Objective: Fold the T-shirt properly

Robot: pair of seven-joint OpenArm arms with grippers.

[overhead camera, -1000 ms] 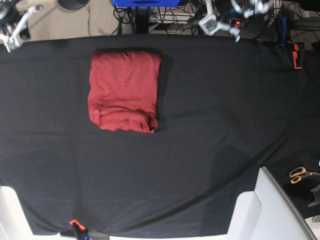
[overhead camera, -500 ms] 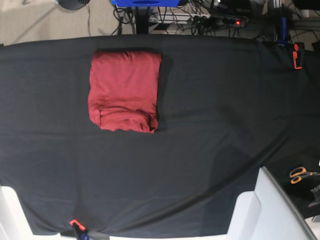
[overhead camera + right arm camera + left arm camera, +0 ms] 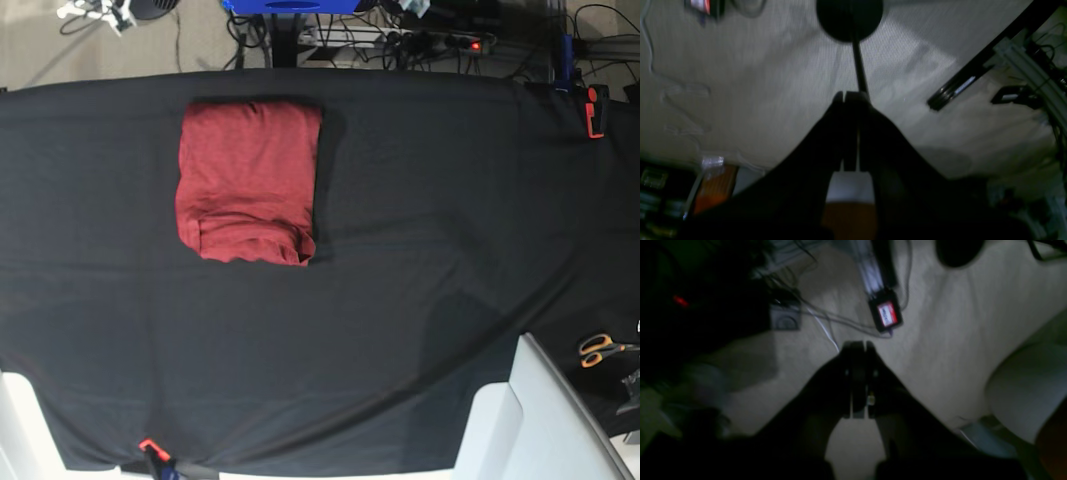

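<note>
The T-shirt (image 3: 248, 180) lies folded into a compact maroon rectangle on the black table cloth (image 3: 420, 250), left of centre and near the far edge. Its lower end shows a bunched fold. Neither gripper touches it. In the left wrist view my left gripper (image 3: 858, 346) is shut and empty, its fingers pressed together above the beige floor. My right gripper (image 3: 848, 96) is likewise shut on nothing, also over floor beyond the table. In the base view only small pieces of both arms show at the top edge, one at the left and one right of centre.
Orange-handled scissors (image 3: 598, 349) lie at the right edge. A red clamp (image 3: 594, 110) and an orange clamp (image 3: 150, 446) pin the cloth. A white panel (image 3: 530, 420) stands at the bottom right. Cables and a power strip (image 3: 440, 40) lie behind the table.
Both arms have pulled back past the far edge and almost out of the base view. The folded T-shirt has not moved.
</note>
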